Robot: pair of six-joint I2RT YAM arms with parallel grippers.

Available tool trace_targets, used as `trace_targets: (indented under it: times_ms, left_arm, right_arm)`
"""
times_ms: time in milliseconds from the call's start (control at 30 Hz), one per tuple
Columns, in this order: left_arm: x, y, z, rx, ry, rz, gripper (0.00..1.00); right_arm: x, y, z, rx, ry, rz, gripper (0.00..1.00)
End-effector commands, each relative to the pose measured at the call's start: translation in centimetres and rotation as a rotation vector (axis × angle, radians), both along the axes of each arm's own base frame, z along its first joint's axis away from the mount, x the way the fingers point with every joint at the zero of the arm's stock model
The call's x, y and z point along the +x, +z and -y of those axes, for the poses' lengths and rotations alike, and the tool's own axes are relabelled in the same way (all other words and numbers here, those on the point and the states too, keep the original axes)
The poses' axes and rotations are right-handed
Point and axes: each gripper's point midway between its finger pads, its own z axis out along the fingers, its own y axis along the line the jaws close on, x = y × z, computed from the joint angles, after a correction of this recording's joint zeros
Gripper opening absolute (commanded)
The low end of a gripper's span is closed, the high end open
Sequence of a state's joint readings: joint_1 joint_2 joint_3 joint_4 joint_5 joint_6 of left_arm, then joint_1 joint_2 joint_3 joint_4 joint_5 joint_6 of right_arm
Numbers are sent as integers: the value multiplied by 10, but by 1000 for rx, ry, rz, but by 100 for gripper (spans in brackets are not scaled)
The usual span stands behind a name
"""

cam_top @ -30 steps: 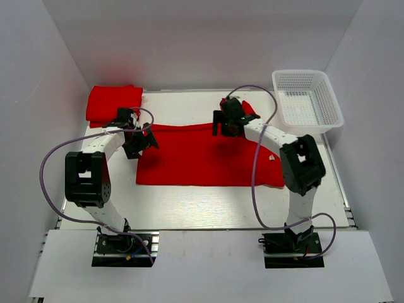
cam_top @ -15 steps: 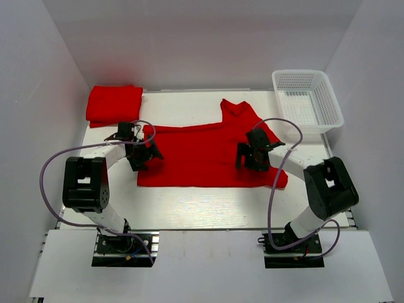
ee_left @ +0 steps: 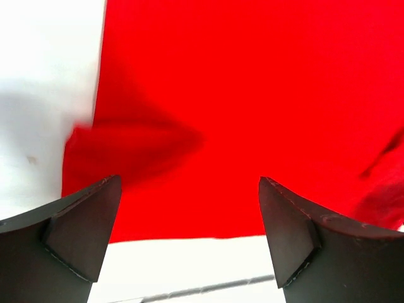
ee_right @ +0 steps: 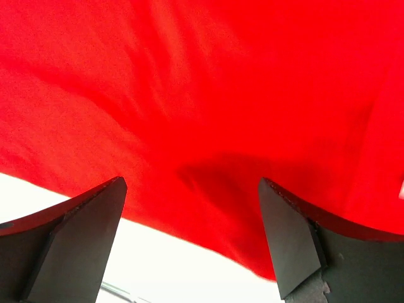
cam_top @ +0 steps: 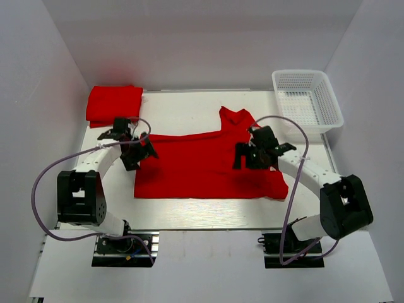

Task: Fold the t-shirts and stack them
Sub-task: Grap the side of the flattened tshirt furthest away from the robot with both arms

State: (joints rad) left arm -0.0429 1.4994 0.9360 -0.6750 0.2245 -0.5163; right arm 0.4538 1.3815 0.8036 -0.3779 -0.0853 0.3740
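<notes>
A red fabric t-shirt (cam_top: pixel 208 167) lies spread flat across the middle of the white table (cam_top: pixel 189 214), with one part reaching toward the far right. The left gripper (ee_left: pixel 189 183) sits over the shirt's left edge, its jaws wide apart with nothing between them. The left wrist view shows a low rumple in the cloth just inside that edge. The right gripper (ee_right: pixel 189 183) is over the shirt's right part, also spread and empty. Whether either set of fingertips touches the cloth cannot be told. A folded pile of red shirts (cam_top: pixel 113 104) rests at the far left corner, well apart from a white plastic mesh basket (cam_top: pixel 300 73) at the far right.
</notes>
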Motion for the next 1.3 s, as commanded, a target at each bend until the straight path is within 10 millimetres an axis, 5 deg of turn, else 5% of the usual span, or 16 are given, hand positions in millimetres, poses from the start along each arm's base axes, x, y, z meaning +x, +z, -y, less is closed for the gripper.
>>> trace_targets:
  times_ms: [0, 33, 67, 100, 133, 167, 233, 333, 467, 667, 1000, 1267]
  left_arm:
    - [47, 40, -17, 64, 55, 134, 100]
    - [58, 42, -24, 100, 73, 155, 100]
    - [75, 51, -28, 123, 88, 186, 100]
    - [83, 51, -30, 132, 92, 185, 100]
    - [93, 36, -34, 139, 91, 156, 100]
    - [110, 43, -36, 149, 98, 180, 100]
    - [124, 19, -40, 161, 86, 120, 100]
    - [154, 21, -41, 172, 61, 144, 100]
    - [178, 7, -53, 221, 51, 135, 100]
    - [183, -13, -65, 285, 56, 106, 100]
    - [159, -43, -37, 136, 8, 67, 96]
    - [157, -41, -28, 86, 9, 86, 76]
  right_arm:
    - [53, 42, -14, -7, 49, 171, 90]
    - [78, 69, -19, -8, 31, 249, 90]
    - [88, 69, -19, -16, 17, 252, 90]
    - [113, 91, -25, -20, -10, 321, 90]
    - [123, 98, -22, -25, -29, 341, 90]
    - [134, 90, -19, -59, -57, 333, 90]
    - [157, 117, -24, -34, -89, 391, 90]
    - [172, 124, -26, -15, -106, 396, 90]
    - [164, 112, -39, 76, -77, 318, 90]
    - [152, 93, -28, 71, -108, 252, 90]
    - [159, 89, -21, 56, -137, 238, 90]
    - [158, 76, -21, 47, -136, 202, 90]
